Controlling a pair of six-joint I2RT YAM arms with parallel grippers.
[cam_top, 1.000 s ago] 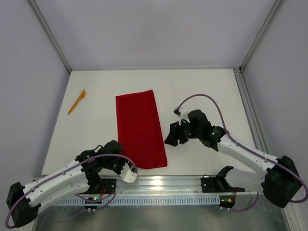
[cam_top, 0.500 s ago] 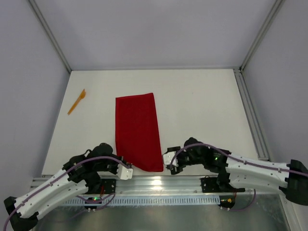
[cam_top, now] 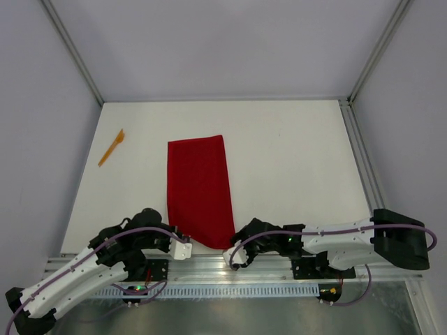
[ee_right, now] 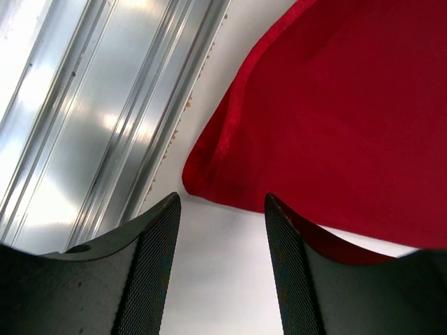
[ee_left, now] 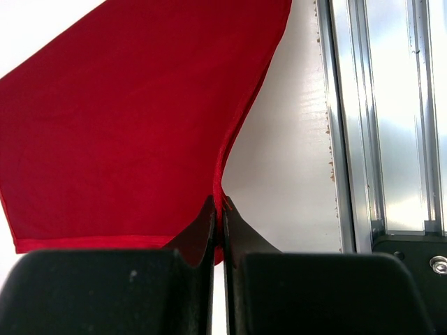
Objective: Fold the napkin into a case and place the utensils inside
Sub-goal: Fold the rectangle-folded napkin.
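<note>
The red napkin point(cam_top: 199, 185) lies as a long folded strip on the white table, its near end drawn askew. My left gripper point(cam_top: 176, 234) is shut on its near left corner; in the left wrist view the hem runs down into the closed left gripper point(ee_left: 221, 209) from the napkin point(ee_left: 126, 118). Low over the table by the near right corner, my right gripper point(cam_top: 237, 246) is open. The right wrist view shows the right gripper point(ee_right: 222, 209) with only bare table between its fingers and the napkin point(ee_right: 335, 112) corner just ahead. One orange utensil point(cam_top: 110, 147) lies far left.
An aluminium rail point(cam_top: 279, 269) runs along the table's near edge, close behind both grippers; it also shows as the rail point(ee_left: 377, 125) in the left wrist view and the rail point(ee_right: 105, 105) in the right wrist view. White walls enclose the table.
My right arm has swung from the napkin's right side down to the near edge, beside its near right corner. The left gripper lifted the near left corner slightly.
</note>
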